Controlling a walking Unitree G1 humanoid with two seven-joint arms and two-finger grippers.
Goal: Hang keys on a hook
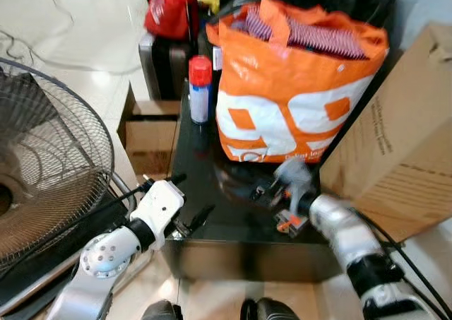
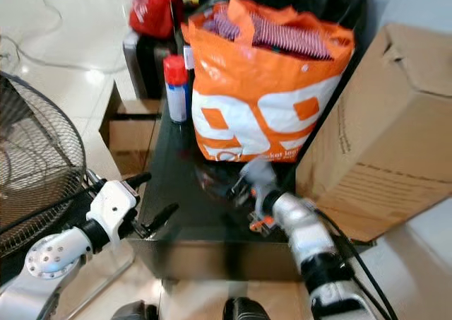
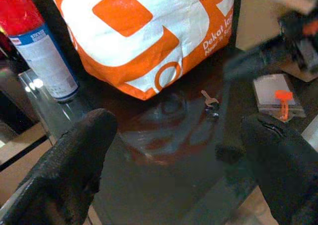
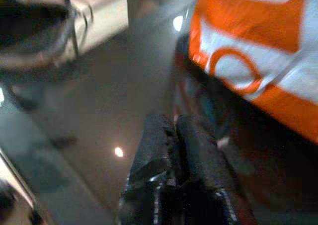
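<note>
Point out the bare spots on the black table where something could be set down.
Bare glass lies on the black table between the spray can, the orange bag and the front edge by the left gripper. The front right is crowded: right gripper, small keys.

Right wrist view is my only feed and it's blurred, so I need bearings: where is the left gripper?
Observer: The left gripper is open at the near left corner of the glossy black table, aimed toward the orange-and-white shopping bag.
Operator: Anything small on the table near it?
Observer: A small tan key-like piece lies in front of the bag; I can't confirm it's a key.
Operator: What stands left of the bag?
Observer: A white spray can with a red cap.
</note>
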